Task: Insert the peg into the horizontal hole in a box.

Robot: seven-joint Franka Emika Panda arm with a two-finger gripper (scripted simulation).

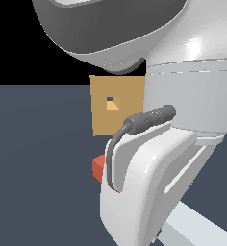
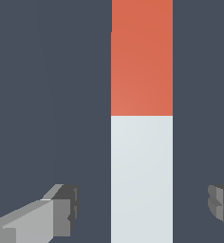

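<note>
While my own arm fills most of the exterior view, the tabletop (image 1: pixel 38 158) remains visible as a dark slate surface across the left half of that frame. The box (image 1: pixel 116 103) stands upright at centre, just above the middle of the frame, its tan face turned to the camera. The peg (image 2: pixel 141 121) lies flat on the tabletop; in the wrist view it runs as a vertical bar right of centre, red-orange in the upper half, pale grey-white below. In the exterior view only its red end shows at left of centre, below the box and apart from it, with a pale stretch at lower right. My claw (image 2: pixel 142 209) is spread wide, one finger (image 2: pixel 61 209) at lower left and the other at the right edge, each clear of the peg's pale section between them. It grips nothing. The hole (image 1: pixel 112 103) is empty. Assessment: nothing is completed; grasping, lifting, aligning and inserting all remain.
</note>
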